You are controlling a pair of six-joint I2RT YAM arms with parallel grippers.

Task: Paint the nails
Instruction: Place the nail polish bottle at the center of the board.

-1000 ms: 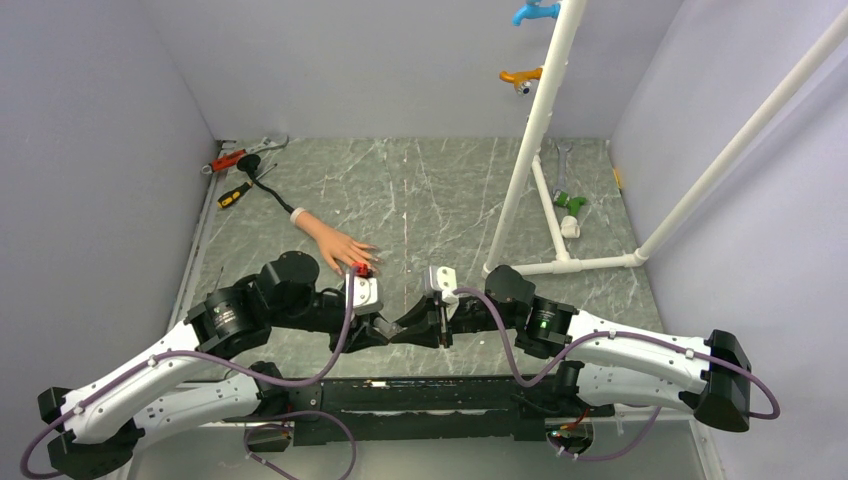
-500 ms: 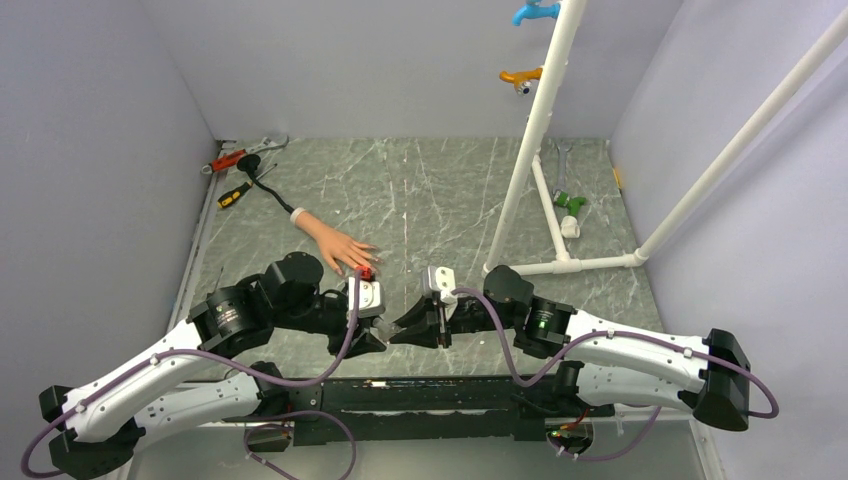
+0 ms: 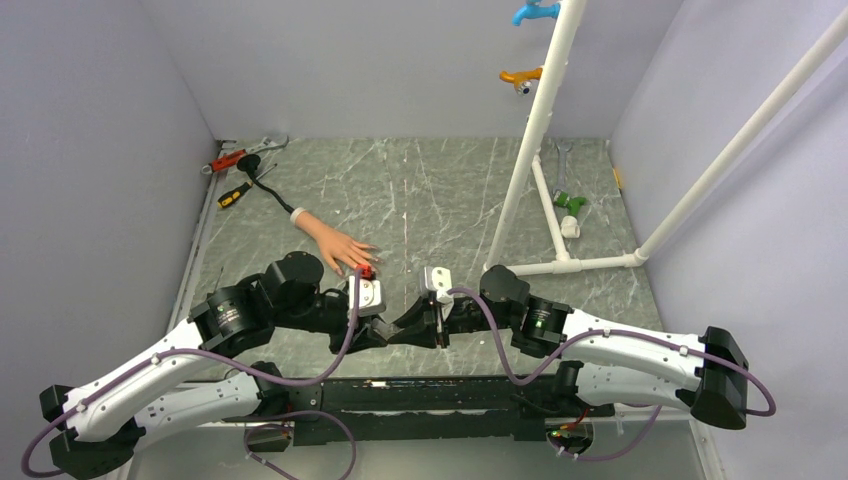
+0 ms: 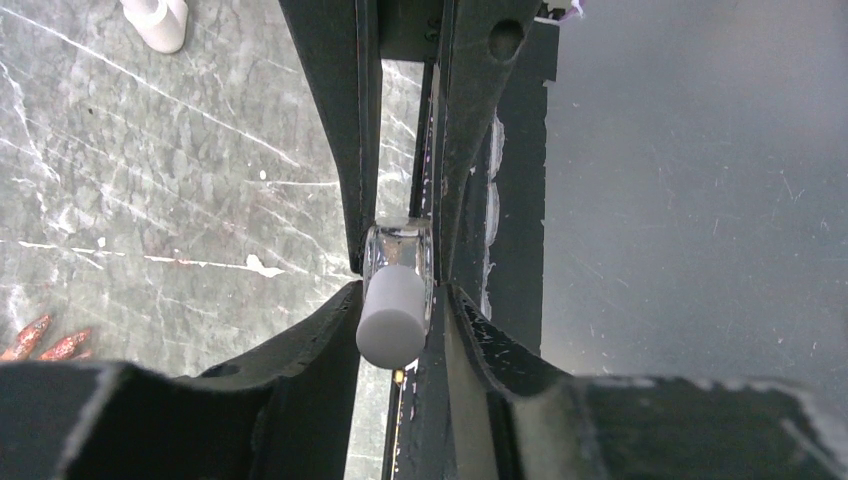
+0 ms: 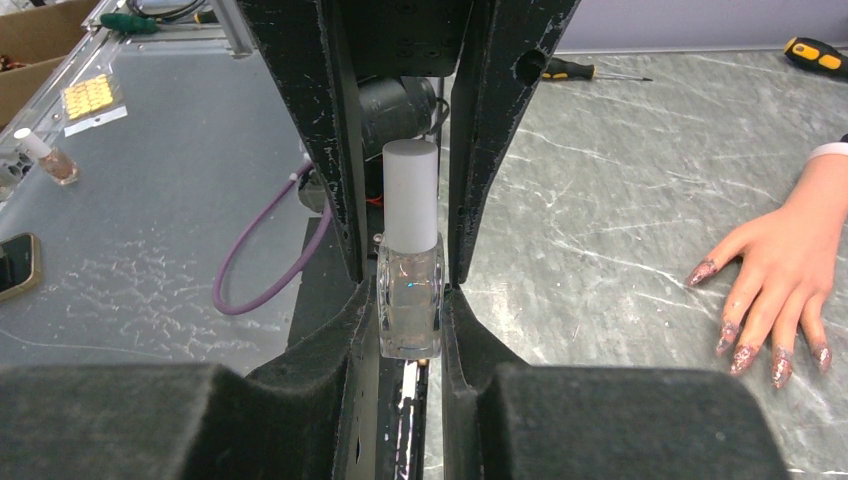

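Bottle (image 5: 410, 310): was clear glass, glossy. Cap (image 5: 411, 190): was smooth, matt white plastic. Mannequin hand (image 5: 790, 260): looked like smooth flesh-toned plastic with a faint sheen. Nails (image 5: 742, 360): were reddish-pink, glittery. Table (image 5: 600, 180): was grey-green, stone-patterned, white-veined, scuffed. Pipes (image 3: 528, 160): were smooth white plastic.

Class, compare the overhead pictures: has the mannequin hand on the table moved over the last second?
No. The mannequin hand lies just as far from the yellow-handled screwdriver and the upright white pipe as before.

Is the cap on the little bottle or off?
On. The white cap sits atop the clear bottle, which the right claw holds. Whether it's loose, I can't tell.
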